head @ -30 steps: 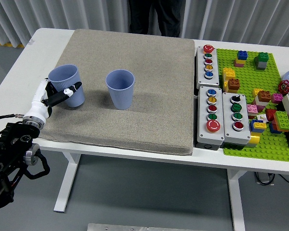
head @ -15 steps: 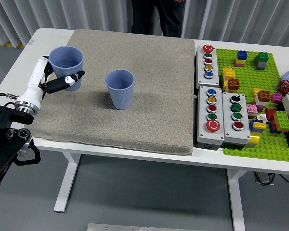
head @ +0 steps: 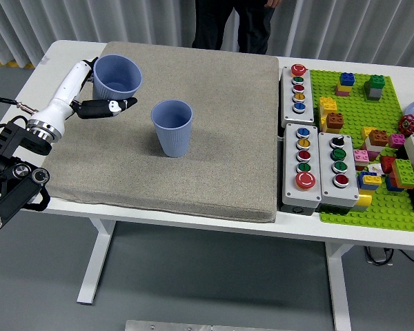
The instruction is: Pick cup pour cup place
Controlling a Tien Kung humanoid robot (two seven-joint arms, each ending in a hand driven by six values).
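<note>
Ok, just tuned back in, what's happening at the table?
The left hand holds one blue cup lifted off the grey mat, up and left of the second blue cup, which stands upright on the mat. No pouring tilt is evident yet. A person stands at the far side, hands off the table.

Held cup (head: pixel 117 77): left of and behind standing cup (head: pixel 172 128)
Standing cup: on mat (head: pixel 214 165)
Button boxes (head: pixel 310 148): right of mat

place: probably lab | cues: button boxes (head: pixel 311 160), brick baseplate (head: pixel 393 205)
</note>
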